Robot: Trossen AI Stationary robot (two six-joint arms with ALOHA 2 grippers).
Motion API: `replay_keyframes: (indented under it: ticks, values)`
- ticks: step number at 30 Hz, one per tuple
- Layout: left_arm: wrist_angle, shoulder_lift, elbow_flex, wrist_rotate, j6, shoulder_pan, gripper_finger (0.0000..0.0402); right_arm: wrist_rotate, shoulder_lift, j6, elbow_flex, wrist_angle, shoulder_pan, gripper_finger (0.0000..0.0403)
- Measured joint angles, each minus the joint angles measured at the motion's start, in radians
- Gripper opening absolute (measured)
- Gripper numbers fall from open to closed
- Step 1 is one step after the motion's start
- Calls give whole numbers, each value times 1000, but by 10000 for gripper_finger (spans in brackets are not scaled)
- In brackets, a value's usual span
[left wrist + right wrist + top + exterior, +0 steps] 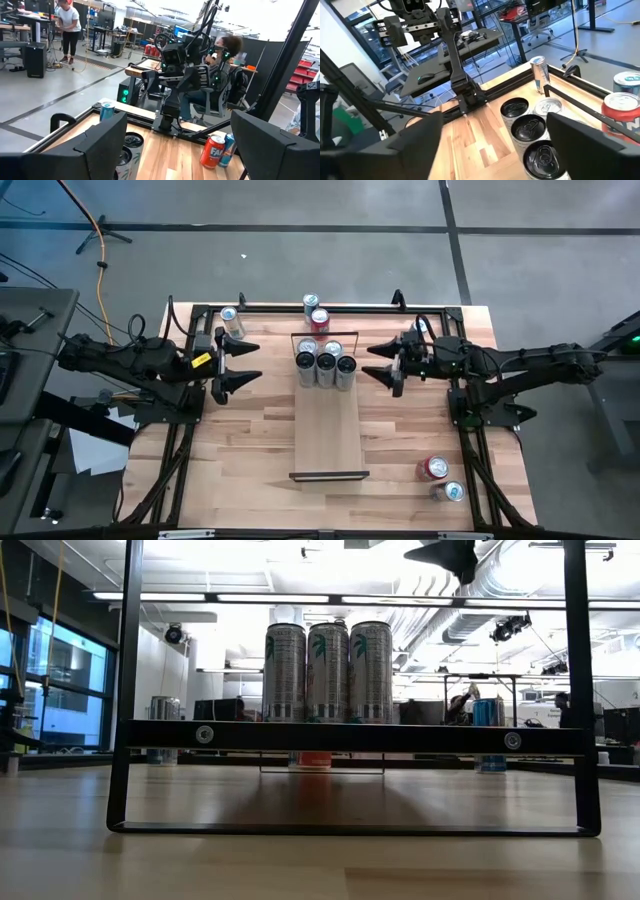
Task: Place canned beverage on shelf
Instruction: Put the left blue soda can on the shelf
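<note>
The shelf (328, 435), a long pale plank with a black rail at each short end, lies in the middle of the table. Several tall dark-topped cans (325, 362) stand upright on its far end. In the low view (328, 672) they stand side by side above the near rail (350, 736). My left gripper (256, 362) is open and empty to the left of these cans, pointing at them. My right gripper (368, 362) is open and empty to their right, also pointing at them. The can tops show in the right wrist view (530, 127).
A blue can (311, 303) and a red can (320, 319) stand behind the shelf's far end. One can (232, 320) stands at the far left. A red can (433, 468) and a blue can (450, 491) are at the near right. People show in the room beyond (67, 25).
</note>
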Motion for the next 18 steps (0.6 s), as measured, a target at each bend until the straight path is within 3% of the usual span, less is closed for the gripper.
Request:
replay_keyframes:
  ticks: [4,13,15,18]
  values:
    - [0,0,0,-1,0,0,316,7,0,-9,0,0,0,368]
    - [-1,0,0,-3,-2,0,316,7,0,-9,0,0,0,371]
    - [-1,0,0,-40,-56,-1,316,7,0,-9,0,0,0,371]
    - [-3,11,0,-185,-202,0,316,7,0,-9,0,0,0,371]
